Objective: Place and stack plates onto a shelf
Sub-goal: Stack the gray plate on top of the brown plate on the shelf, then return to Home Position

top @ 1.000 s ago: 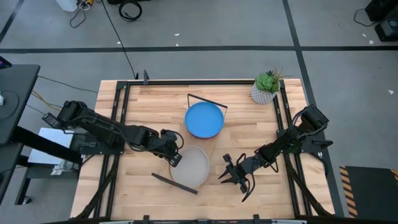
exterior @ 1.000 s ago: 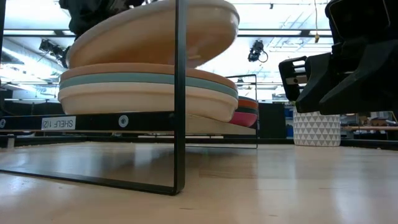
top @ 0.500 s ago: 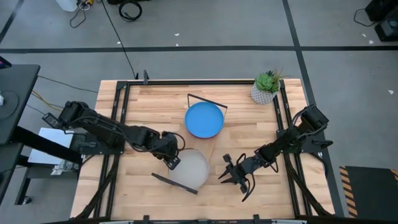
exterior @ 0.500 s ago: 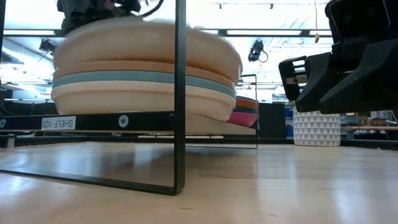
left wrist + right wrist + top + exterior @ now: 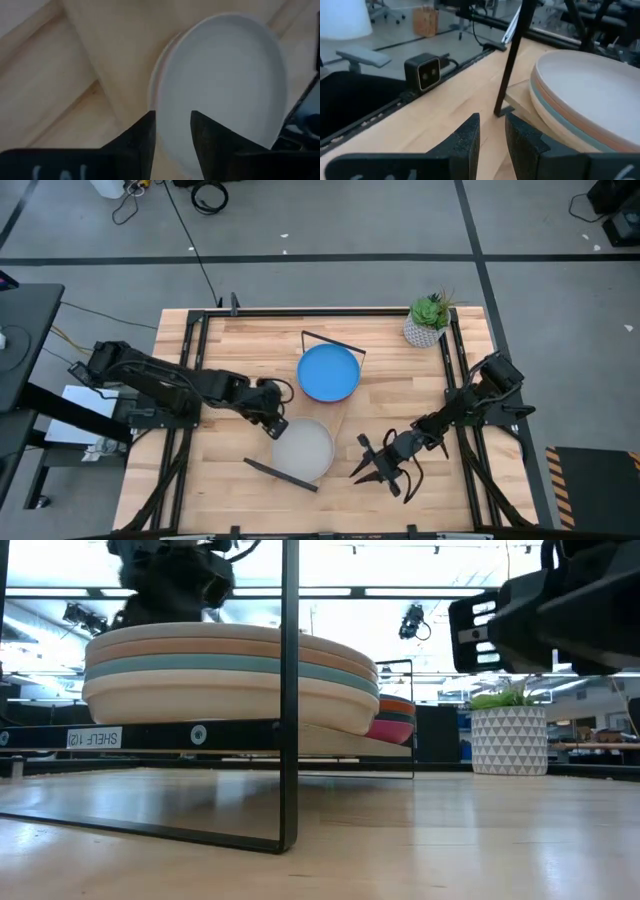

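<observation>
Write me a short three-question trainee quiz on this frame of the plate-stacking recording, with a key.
1. True or false: the left gripper sits at the edge of the near stack on the shelf.
2. Which colour is the top plate of the far stack? A) magenta B) bright blue C) teal
3. Fill in: the white pot with the plant stands at the table's far ____ corner.

Key: 1 true; 2 B; 3 right. The right gripper waits over bare table, right of the near stack.

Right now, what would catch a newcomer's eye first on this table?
Probably the bright blue plate topping the far stack on the shelf, then the pale grey plate topping the near stack, with the left pincer at its rim. A white plant pot sits in the far right corner.
</observation>
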### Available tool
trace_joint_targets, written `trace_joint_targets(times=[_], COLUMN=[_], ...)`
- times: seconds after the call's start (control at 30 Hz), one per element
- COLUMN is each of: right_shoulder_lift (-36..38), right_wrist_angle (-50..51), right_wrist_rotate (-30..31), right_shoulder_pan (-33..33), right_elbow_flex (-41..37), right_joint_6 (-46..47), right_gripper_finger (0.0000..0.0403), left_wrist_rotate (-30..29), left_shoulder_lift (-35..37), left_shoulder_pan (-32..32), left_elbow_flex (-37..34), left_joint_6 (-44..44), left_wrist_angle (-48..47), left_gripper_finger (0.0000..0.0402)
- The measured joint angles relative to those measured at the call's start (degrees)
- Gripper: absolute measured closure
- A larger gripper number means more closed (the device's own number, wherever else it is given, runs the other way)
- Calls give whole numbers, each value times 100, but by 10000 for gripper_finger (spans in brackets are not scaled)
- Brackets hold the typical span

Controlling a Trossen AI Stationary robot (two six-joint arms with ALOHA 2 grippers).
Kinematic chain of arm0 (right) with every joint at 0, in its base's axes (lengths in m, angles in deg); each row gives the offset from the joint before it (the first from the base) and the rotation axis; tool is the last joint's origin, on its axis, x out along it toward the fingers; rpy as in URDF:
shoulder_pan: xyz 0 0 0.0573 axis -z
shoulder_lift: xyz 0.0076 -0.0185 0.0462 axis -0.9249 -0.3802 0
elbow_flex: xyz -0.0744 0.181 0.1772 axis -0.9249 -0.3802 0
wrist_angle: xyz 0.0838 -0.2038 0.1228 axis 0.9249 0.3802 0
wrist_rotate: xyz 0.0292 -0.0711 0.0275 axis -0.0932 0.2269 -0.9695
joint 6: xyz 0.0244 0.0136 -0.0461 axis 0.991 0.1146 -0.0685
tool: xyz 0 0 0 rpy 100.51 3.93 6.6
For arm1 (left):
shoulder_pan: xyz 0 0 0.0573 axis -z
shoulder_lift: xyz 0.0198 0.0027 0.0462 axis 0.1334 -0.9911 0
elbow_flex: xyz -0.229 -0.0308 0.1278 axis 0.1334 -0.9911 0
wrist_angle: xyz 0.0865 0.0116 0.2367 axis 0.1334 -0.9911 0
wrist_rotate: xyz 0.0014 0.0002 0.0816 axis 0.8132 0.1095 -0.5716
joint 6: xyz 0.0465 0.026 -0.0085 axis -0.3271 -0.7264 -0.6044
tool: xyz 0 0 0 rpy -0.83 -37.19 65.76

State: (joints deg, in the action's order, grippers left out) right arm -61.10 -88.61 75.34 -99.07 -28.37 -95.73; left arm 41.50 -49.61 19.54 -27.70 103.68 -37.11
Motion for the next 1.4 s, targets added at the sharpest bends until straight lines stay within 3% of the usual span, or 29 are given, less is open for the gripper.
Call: trace_joint_targets(times=[0.5, 0.8, 0.93, 1.13, 1.4], right_shoulder_lift=[-753, -936, -644, 671, 1796], right_wrist_angle=[-374, -388, -328, -354, -1206], right_wrist_rotate=[348, 41, -12, 185, 973], right_shoulder_pan=[445, 817, 842, 887, 832], right_elbow_flex=[476, 705, 473, -569, -1949], right_joint_6=[-76, -223, -347, -191, 267], right_gripper_finger=[305, 305, 305, 314, 333], left_wrist_rotate=[-221, -285, -515, -1673, -2106], left_shoulder_lift=[211, 206, 206, 209, 348], left_shoulder_pan=[147, 191, 280, 490, 497], left_elbow_flex=[-14, -12, -11, -26, -45], left_joint_6=[-255, -296, -696, -1984, -3490], left_wrist_angle=[583, 821, 925, 1021, 1282], left_gripper_finger=[274, 274, 274, 278, 311])
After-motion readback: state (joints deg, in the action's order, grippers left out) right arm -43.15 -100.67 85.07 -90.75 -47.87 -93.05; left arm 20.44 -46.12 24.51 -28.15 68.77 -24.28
